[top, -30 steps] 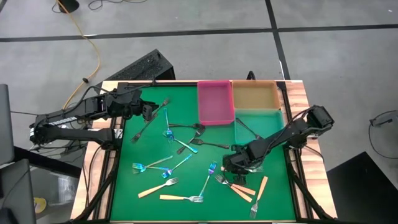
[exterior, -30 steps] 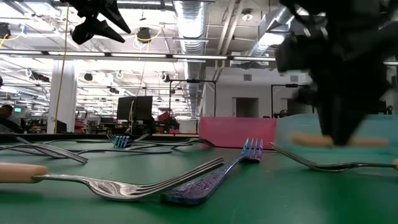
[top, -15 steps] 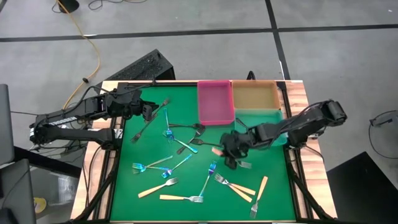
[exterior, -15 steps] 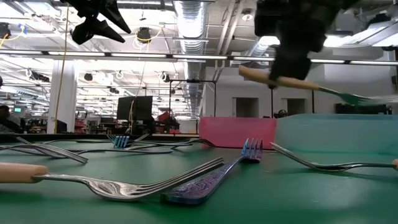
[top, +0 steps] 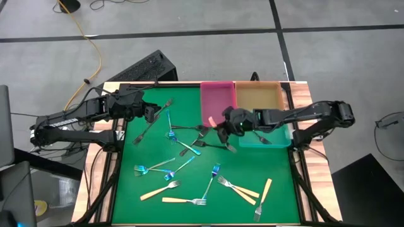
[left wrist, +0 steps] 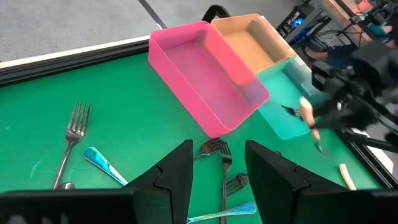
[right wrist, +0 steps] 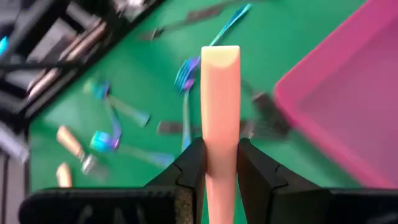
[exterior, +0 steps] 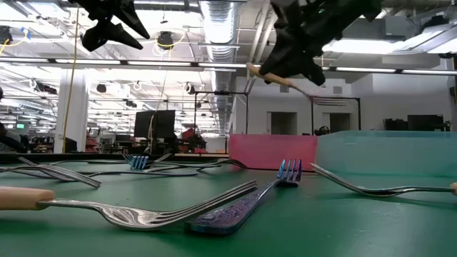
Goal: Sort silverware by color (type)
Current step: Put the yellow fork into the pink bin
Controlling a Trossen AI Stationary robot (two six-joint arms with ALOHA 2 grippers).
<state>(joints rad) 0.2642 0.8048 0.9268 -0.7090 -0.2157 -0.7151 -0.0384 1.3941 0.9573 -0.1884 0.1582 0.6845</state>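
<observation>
Several forks lie flat on the green mat (top: 189, 157): blue ones (top: 172, 135), black ones (top: 213, 146) and tan-handled ones (top: 241, 191). My right gripper (top: 226, 121) hangs above the mat by the near corner of the pink tray (top: 218, 103), shut on a tan-handled fork (right wrist: 220, 93). In the low view this fork (exterior: 255, 70) is high above the table. My left gripper (top: 151, 113) waits in the air at the far left, open, with nothing between its fingers (left wrist: 177, 171). My right gripper pinches the fork's tan handle (right wrist: 220, 155) between its two fingers, which lie along it. The handle's free end (right wrist: 220, 56) sticks out past the fingertips toward the table's left. The fork is lifted clear of the mat, its metal end (left wrist: 318, 147) slanting down behind the fingers.
An orange tray (top: 259, 96) stands to the right of the pink one. In front of it is a teal tray (top: 268, 129) holding a dark fork (top: 261, 138). Wooden rails (top: 303, 164) edge the mat. The forks are scattered across its middle and near part.
My right gripper has risen from the near right part of the mat with the tan-handled fork, then gone toward the far edge and the left, to the pink tray's near corner, rolling as it went. The fork is now lifted clear.
</observation>
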